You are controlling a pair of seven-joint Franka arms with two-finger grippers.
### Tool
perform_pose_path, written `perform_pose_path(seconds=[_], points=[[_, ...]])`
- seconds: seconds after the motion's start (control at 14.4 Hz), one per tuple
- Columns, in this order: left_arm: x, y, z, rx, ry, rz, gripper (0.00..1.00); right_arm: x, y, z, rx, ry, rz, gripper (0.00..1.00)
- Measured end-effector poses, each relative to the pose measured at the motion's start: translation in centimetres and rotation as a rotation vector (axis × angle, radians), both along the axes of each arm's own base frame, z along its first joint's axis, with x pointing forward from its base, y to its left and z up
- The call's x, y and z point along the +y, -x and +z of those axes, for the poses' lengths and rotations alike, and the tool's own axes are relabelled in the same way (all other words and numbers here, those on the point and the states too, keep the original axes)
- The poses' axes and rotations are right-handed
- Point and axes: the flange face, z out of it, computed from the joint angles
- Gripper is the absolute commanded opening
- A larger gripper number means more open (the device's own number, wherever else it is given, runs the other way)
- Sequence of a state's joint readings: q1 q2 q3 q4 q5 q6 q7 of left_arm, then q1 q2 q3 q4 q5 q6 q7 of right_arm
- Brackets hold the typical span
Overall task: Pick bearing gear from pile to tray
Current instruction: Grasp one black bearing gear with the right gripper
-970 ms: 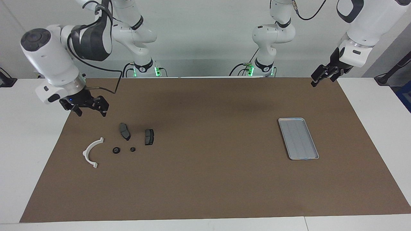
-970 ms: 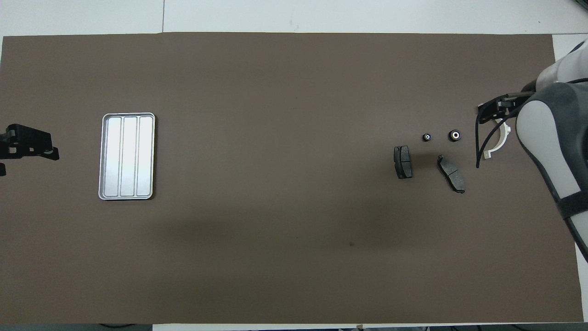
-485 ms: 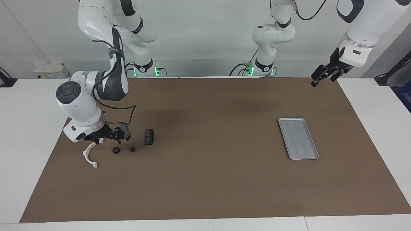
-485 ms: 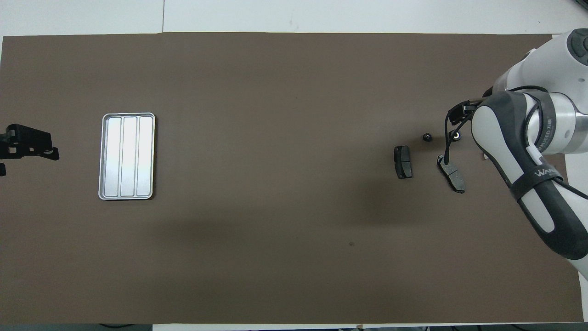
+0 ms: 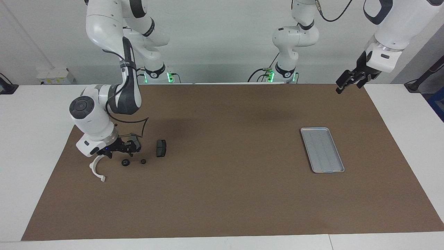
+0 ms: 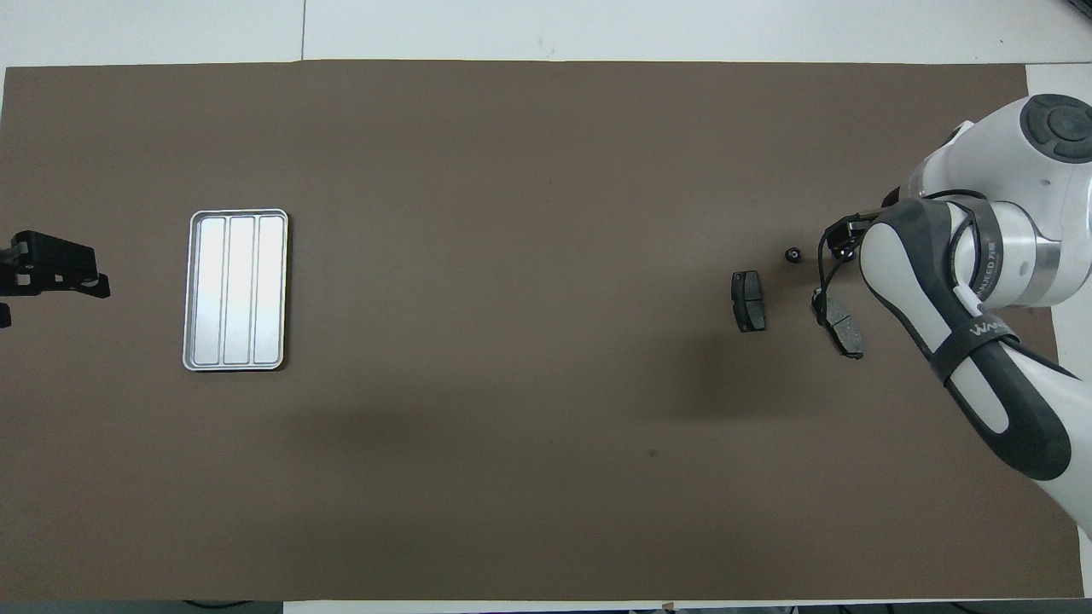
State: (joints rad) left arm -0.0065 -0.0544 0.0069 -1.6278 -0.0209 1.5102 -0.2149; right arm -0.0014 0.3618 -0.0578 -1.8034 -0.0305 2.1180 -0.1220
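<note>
The pile lies at the right arm's end of the brown mat. It holds a white curved bracket (image 5: 92, 169), two dark plates (image 5: 161, 148) (image 6: 840, 324) and two small black round bearing gears (image 5: 125, 162) (image 5: 143, 161). My right gripper (image 5: 119, 150) hangs open and low over the pile, just above the larger round piece, holding nothing. It partly covers one plate. In the overhead view only the smaller round piece (image 6: 793, 254) shows clear of the right gripper (image 6: 840, 241). The silver tray (image 5: 322, 150) (image 6: 236, 290) lies empty toward the left arm's end. My left gripper (image 5: 347, 83) (image 6: 51, 269) waits open, raised over the middle of the mat's short edge.
The second dark plate (image 6: 748, 300) lies a little toward the mat's middle from the round pieces. The right arm's forearm (image 6: 938, 315) covers the white bracket from above. Bare brown mat (image 5: 229, 156) stretches between the pile and the tray.
My right arm has swung down from the mat's edge onto the pile, and its gripper now sits low beside the round pieces. The left arm has not moved.
</note>
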Motion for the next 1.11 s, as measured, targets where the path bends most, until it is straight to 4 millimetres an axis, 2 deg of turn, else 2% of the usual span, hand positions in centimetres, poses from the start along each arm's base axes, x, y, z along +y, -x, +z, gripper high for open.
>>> perform_pose_path(seconds=[0.35,1.11], points=[[0.0,0.0,0.0,0.000,0.000,0.000,1.00,-0.5,0.4,-1.1,-0.004,-0.001,0.025,0.92],[0.0,0.0,0.0,0.000,0.000,0.000,1.00,-1.0,-0.2,-3.9,-0.019,0.001,0.040,0.88]])
